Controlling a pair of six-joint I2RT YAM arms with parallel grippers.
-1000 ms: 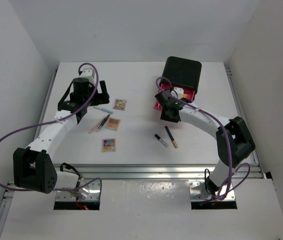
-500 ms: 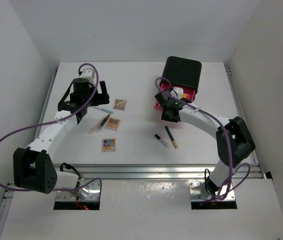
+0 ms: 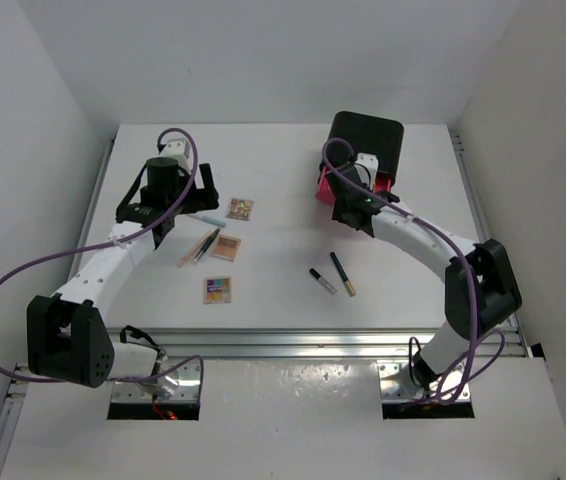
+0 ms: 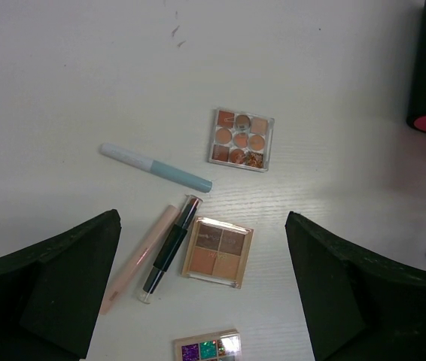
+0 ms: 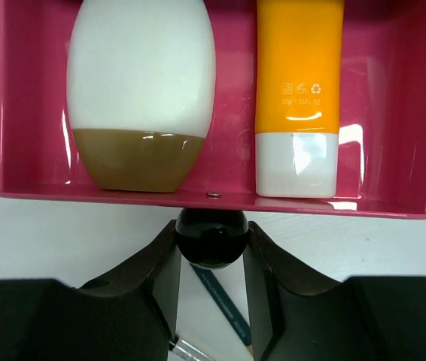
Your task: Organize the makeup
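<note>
Now: right tool clamped on black knob of pink drawer, jaws part-closed round it. Judged step: sliding drawer. Move straight along drawer's own axis, no twist, grip firm, so contents don't roll. Inside drawer, orange tube and oval bottle lie side by side, just beyond knob. Left tool gapes wide, holds nothing, hovers over tabletop; pale blue stick, nine-pan palette, four-pan palette, black stick lie below it.
</note>
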